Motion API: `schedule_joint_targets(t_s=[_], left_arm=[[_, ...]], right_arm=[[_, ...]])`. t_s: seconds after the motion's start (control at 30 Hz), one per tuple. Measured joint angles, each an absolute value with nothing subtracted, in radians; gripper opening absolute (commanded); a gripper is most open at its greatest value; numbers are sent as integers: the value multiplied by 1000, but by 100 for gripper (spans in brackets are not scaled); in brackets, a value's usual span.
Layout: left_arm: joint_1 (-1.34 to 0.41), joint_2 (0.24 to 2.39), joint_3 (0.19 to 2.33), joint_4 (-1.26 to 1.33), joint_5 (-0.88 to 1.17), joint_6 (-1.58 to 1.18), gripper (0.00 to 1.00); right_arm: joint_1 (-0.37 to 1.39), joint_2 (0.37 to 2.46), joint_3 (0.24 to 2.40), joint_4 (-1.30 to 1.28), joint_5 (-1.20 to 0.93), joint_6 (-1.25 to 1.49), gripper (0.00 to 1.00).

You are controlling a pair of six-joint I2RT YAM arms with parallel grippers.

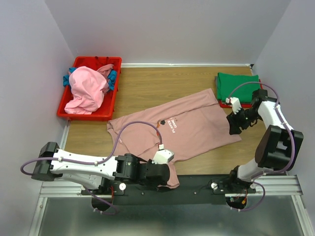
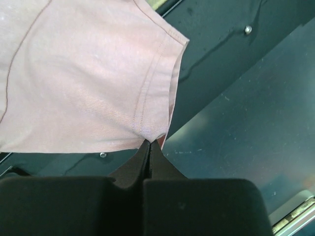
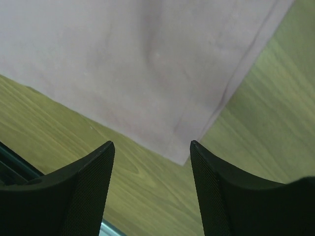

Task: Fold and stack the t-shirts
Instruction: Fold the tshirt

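Folding of the dusty-pink t-shirt [image 1: 197,125], spread across the frame's centre, looks barely begun. Left gripper [image 2: 150,145] is clamped on its sleeve at bottom centre; right gripper [image 3: 151,147] hangs open over the hem corner at right and likely must descend and pinch it next.

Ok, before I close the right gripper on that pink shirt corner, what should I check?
1. Is the left gripper shut on the dusty-pink t-shirt: ok, it pinches the edge.
2. Is the right gripper open with the shirt corner between its fingers: ok.
3. Is the right gripper low enough to catch cloth: cannot tell.
4. Is the shirt flat on the table: not ok, its near part lies past the wood over the black base.
5. Is the folded green t-shirt clear of the right gripper: ok.
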State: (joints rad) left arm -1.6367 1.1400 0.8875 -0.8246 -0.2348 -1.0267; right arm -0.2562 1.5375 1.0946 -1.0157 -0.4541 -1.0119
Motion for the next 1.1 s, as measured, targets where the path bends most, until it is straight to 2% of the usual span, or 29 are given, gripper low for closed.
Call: schedule_joint_targets(t_s=[0.13,0.63,1.1], left_arm=[[-1619,1123,871,-809,-236,-1021,0],[-1610,1046,820,-767,-236,-1011,0],[-1609,993,804,-760,-252,-995,0]], right_arm=[[-310,1587,1106,-1030,-426,-1016,63],[-397,1772,1174,-1016,-369,-902,60],[-396,1839,1196,-1014,-361,-763,59]])
